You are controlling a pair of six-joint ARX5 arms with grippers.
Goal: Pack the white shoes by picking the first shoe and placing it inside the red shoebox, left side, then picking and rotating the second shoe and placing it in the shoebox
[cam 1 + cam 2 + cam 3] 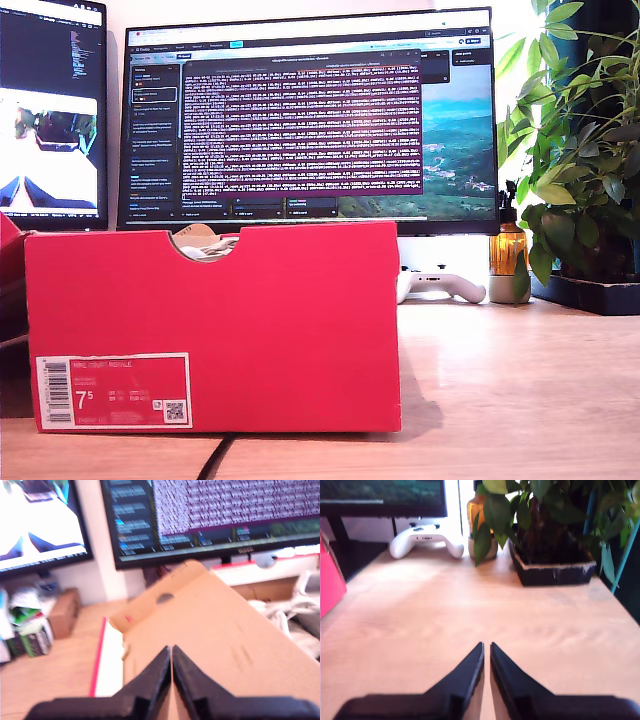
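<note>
my first gripper (171, 672): jaws closed, holding nothing, over brown box flap (210, 625). my second gripper (486, 667): jaws closed, empty, over bare table (445, 610). red shoebox (215, 330) near table front edge. white shoes (300, 615) look tucked inside box already, so arms seem parked away.

You have one bright red cardboard shoebox (215, 330), two dark flat monitors (310, 120) (52, 110), one white plastic game controller (426, 539), one amber glass bottle (508, 250), one leafy green potted plant (585, 160), and two black grippers (171, 655) (486, 652), each with jaws closed.
</note>
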